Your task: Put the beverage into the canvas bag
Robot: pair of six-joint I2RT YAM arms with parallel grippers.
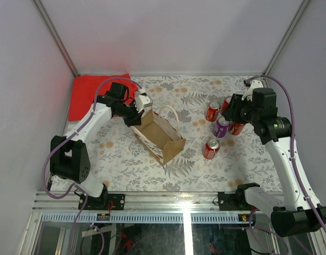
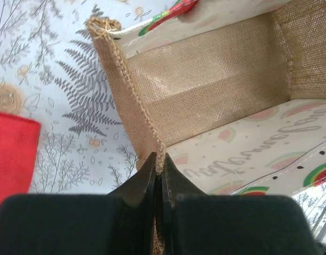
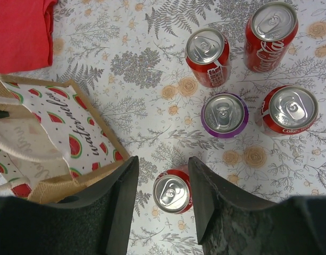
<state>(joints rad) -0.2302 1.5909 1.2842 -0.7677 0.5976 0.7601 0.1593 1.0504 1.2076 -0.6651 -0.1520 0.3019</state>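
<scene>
The canvas bag stands open in the middle of the table, with tan burlap sides and a watermelon print. My left gripper is shut on the bag's far burlap edge, and the left wrist view looks down into the bag from my left gripper. The beverages are several cans right of the bag. My right gripper hangs open high above them. In the right wrist view a red can shows far below my right gripper, between its fingers and untouched. A purple can stands beyond it.
Three more red cans cluster round the purple one. A folded red cloth lies at the table's back left corner. White walls close the table in at the back and sides.
</scene>
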